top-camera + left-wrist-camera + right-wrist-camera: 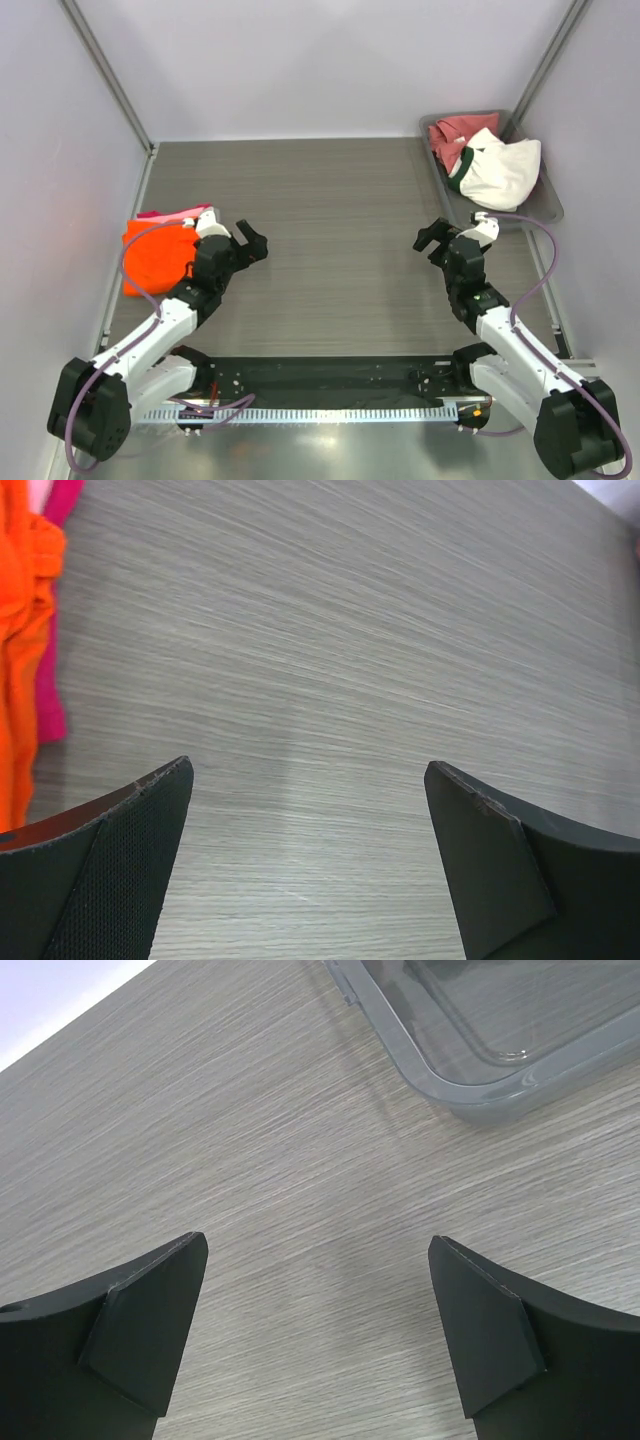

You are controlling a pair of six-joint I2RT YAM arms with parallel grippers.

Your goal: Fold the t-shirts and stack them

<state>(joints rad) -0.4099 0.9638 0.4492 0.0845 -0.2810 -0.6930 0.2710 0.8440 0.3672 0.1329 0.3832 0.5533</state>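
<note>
Orange cloth tee [155,258] lies on pink cloth tee [186,213], left; cream cloth tee [500,172] overlaps red cloth tee [450,135] in grey plastic tray [542,206], far right.

In the top view you see the pink tee [186,212] only as a strip at 12 o'clock of the orange tee [150,258]; the rest lies beneath. The left arm [205,270] covers the orange tee's 3 o'clock edge. In the tray [548,208], the cream tee [505,170] overlaps the red tee [452,135]. No print is legible. The right wrist view cuts the tray at 12 and 3 o'clock.
</note>
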